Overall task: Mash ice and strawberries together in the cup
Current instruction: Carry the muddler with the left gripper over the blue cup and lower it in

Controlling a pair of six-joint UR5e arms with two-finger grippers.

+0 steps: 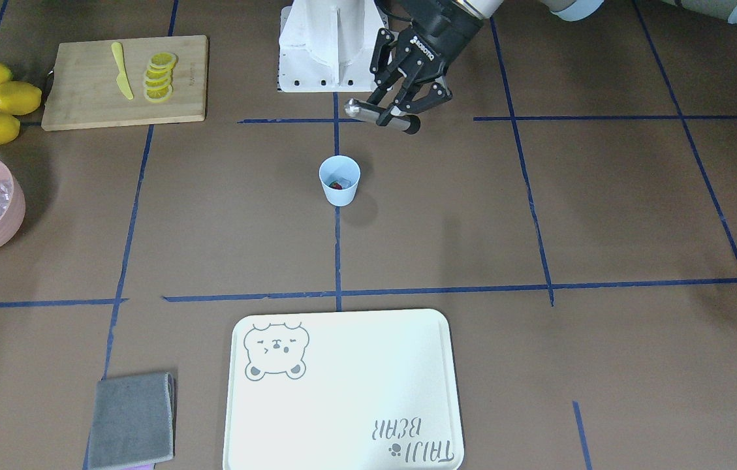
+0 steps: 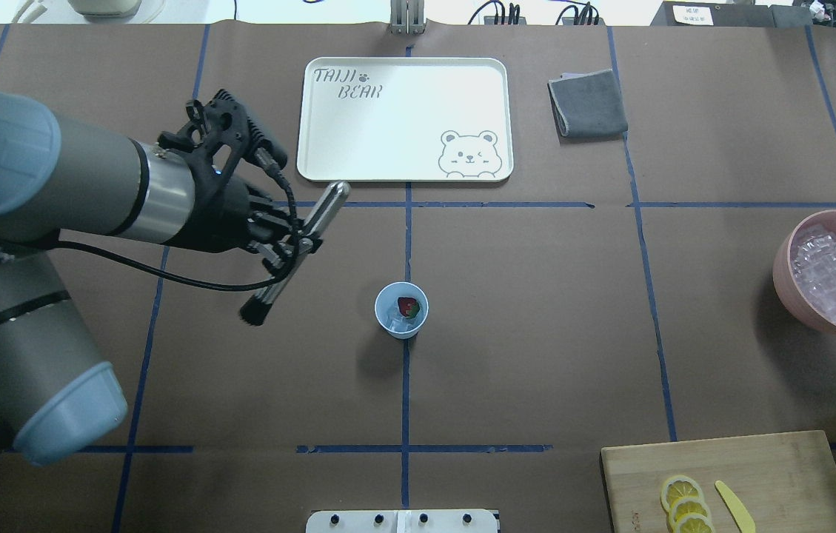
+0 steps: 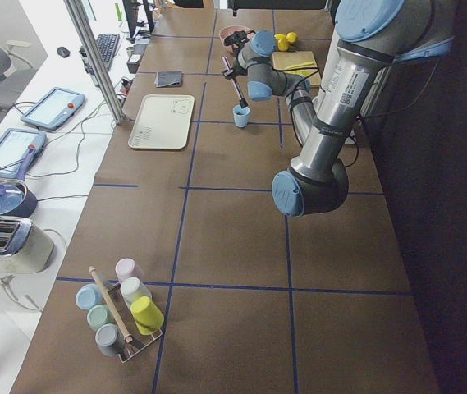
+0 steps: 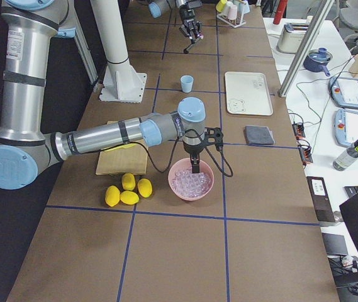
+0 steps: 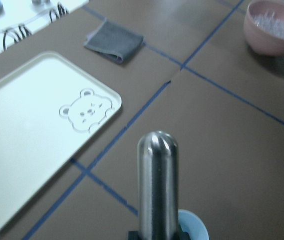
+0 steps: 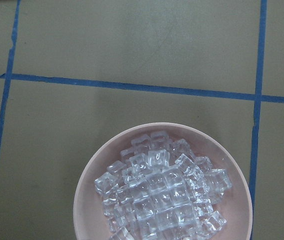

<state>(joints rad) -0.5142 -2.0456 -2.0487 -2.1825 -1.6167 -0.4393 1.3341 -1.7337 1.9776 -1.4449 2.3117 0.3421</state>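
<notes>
Approach stage: the left gripper [image 2: 299, 240], clamped on a tilted steel muddler [image 2: 325, 211], hangs beside the cup [image 1: 341, 193], which stands in the open holding the strawberry [image 2: 408, 306] and, seemingly, ice [image 2: 392, 320]. Next the muddler's dark end must be uprighted and centred inside the narrow rim; the tray [image 2: 403, 118] and pink bowl [image 2: 783, 259] lie well apart from it. The right gripper [image 4: 195, 165] hangs over that bowl, its jaws open.
</notes>
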